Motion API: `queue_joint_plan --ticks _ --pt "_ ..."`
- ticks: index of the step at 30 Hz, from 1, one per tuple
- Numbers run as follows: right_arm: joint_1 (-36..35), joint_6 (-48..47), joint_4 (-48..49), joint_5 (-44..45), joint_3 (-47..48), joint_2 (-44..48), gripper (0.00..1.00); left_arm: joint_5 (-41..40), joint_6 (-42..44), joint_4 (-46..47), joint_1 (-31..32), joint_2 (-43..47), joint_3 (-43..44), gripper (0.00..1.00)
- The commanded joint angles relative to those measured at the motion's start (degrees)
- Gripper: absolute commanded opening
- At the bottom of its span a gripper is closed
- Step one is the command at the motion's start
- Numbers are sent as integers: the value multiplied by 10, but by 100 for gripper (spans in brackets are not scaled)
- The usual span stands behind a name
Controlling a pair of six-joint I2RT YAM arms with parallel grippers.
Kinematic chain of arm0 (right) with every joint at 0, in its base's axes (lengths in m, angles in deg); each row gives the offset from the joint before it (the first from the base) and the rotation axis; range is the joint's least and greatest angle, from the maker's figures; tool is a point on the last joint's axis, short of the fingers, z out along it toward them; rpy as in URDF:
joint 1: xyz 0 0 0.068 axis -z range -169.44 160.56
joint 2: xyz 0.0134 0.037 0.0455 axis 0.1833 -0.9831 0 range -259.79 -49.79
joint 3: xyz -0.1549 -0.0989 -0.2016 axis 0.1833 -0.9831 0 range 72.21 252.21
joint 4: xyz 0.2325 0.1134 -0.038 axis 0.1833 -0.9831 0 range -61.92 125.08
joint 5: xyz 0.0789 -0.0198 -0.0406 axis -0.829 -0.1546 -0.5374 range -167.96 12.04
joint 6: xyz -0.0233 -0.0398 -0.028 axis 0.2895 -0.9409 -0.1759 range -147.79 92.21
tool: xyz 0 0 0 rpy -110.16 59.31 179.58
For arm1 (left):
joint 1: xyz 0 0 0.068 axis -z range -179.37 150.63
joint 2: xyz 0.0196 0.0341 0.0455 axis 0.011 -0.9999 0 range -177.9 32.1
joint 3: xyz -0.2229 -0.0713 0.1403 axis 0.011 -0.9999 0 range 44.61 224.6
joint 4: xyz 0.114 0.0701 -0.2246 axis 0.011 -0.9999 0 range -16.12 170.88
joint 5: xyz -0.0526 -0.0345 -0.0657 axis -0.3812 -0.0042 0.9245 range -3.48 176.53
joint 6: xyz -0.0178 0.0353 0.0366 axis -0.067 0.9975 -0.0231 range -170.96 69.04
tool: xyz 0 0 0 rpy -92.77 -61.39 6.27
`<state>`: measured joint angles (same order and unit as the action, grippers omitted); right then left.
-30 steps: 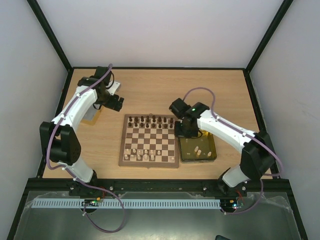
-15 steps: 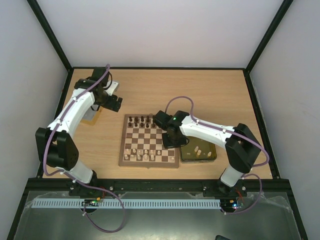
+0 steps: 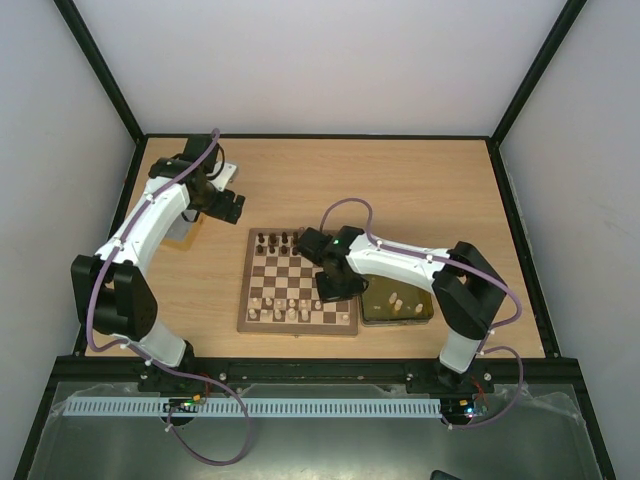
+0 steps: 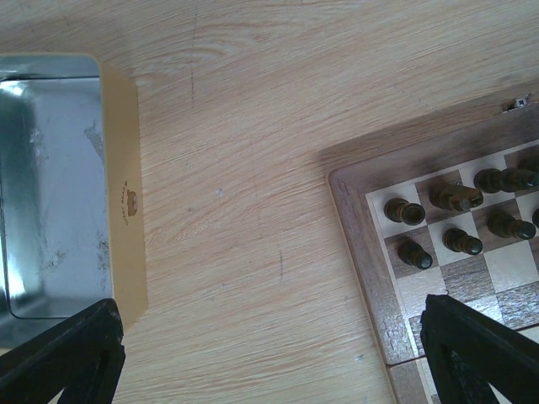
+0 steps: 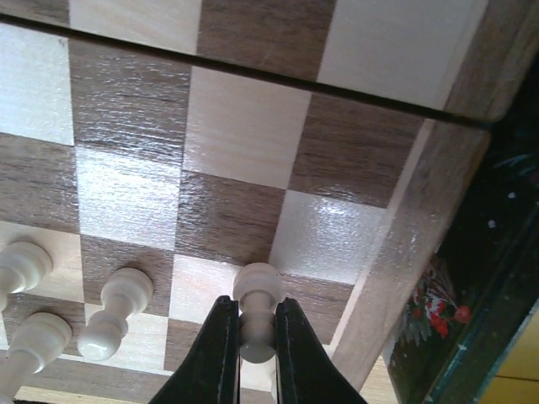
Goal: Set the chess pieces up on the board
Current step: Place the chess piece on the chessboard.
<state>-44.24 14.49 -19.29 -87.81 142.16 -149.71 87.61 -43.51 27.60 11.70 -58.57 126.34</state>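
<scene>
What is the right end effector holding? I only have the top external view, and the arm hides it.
Observer: A cream piece with a round head, pinched in the right end effector.
Operator: Whereabouts?
Observer: Near the board's right border, beside other cream pieces.
Operator: And the other arm?
Observer: The left end effector is open, empty, over bare table between the silver tray and dark pieces.

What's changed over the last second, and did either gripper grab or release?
The right gripper, shut on a pale pawn, swung left from the gold tray to over the board's right side. Nothing was grabbed or released. The left gripper stays open beside the silver tray.
</scene>
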Motion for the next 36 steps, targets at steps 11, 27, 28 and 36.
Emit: queue_joint_plan --ticks 11,27,28,36 --pt "-24 -8 0 -7 29 -17 2 1 -4 -3 0 17 -5 96" --pt "-27 3 2 -16 9 -5 2 1 -4 -3 0 19 -5 96" --pt "-27 4 3 -16 7 -4 2 1 -4 -3 0 20 -5 96" --pt "-27 12 4 -16 -1 5 2 1 -4 -3 0 21 -8 96"
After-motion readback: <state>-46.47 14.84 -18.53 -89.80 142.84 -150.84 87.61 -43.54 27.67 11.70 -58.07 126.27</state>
